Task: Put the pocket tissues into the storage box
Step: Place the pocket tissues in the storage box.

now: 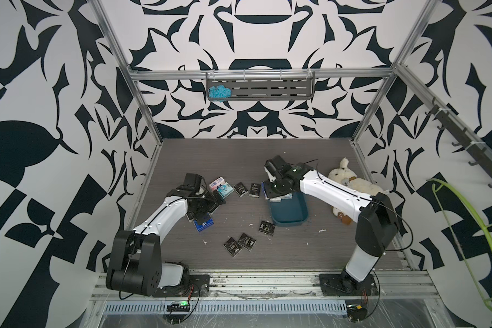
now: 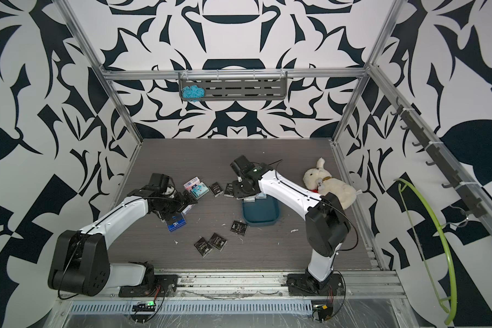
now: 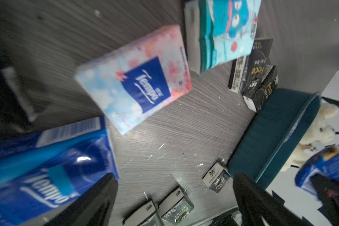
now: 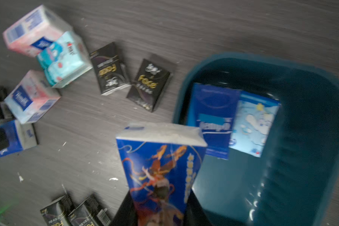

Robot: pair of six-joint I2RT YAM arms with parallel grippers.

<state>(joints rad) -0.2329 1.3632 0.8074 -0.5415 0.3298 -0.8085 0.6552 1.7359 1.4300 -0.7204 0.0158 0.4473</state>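
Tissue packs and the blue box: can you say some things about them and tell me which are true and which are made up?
1. A dark blue packet and a light blue packet lie in the storage box. True.
2. The right pincer is empty. False: it grips a blue packet with an orange figure.
3. The left pincer is open and holds nothing. True.
4. The plush toy sits in the box. False: it lies on the table beside it.
5. Every black packet is in the box. False: black packets lie on the table.
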